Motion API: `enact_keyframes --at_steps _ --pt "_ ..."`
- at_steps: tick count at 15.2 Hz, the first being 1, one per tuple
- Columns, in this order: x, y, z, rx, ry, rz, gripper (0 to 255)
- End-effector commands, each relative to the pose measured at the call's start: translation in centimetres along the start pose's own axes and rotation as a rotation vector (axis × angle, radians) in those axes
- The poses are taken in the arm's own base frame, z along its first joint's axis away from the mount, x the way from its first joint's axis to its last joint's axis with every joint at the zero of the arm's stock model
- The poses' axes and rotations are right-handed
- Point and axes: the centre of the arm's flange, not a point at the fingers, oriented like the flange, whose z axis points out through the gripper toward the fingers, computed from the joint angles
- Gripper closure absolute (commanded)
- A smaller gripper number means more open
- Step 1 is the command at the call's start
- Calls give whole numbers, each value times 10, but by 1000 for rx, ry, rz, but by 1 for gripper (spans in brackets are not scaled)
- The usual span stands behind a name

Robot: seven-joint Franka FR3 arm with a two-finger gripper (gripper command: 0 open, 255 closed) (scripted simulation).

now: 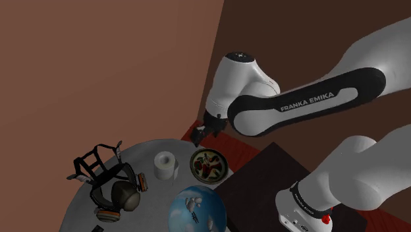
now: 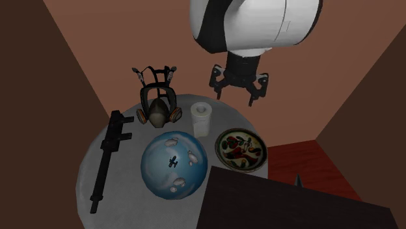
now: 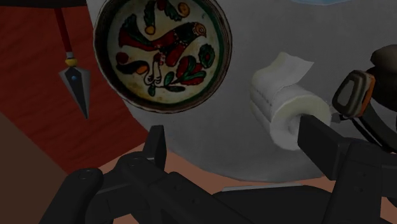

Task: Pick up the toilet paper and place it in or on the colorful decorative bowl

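The toilet paper roll [image 1: 165, 165] is white and stands upright on the round grey table [image 1: 141, 155], with the colourful bird-painted bowl [image 1: 209, 164] beside it. The second exterior view shows the roll [image 2: 201, 118] just left of the bowl [image 2: 241, 148]. My black gripper [image 2: 237, 93] hangs open above the table's far edge, behind both, touching neither. In the wrist view the gripper [image 3: 236, 140] has its fingers apart with nothing between them. There the bowl [image 3: 162, 54] lies ahead of one finger and the roll [image 3: 286, 108] sits close by the other fingertip [image 3: 316, 133].
A blue globe-like ball [image 2: 174, 162] sits in front of the roll and bowl. A black gas mask [image 2: 157, 107] stands beside the roll, and a long black gun-like object [image 2: 107, 156] lies at the table's left. A small pointed blade [image 3: 75, 79] lies on the red floor.
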Motion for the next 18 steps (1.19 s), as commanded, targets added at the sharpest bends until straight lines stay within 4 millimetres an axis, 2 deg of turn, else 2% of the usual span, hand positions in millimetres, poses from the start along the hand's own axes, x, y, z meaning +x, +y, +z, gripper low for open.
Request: enact_keyframes --at_steps 1,11,12,18 --pt "3 -19 21 -5 -3 -1 0" --pt "17 -100 129 -41 -19 -6 0" --pt "18 -105 135 -43 -20 -7 0" --pt "17 -103 167 -43 -20 -7 0"
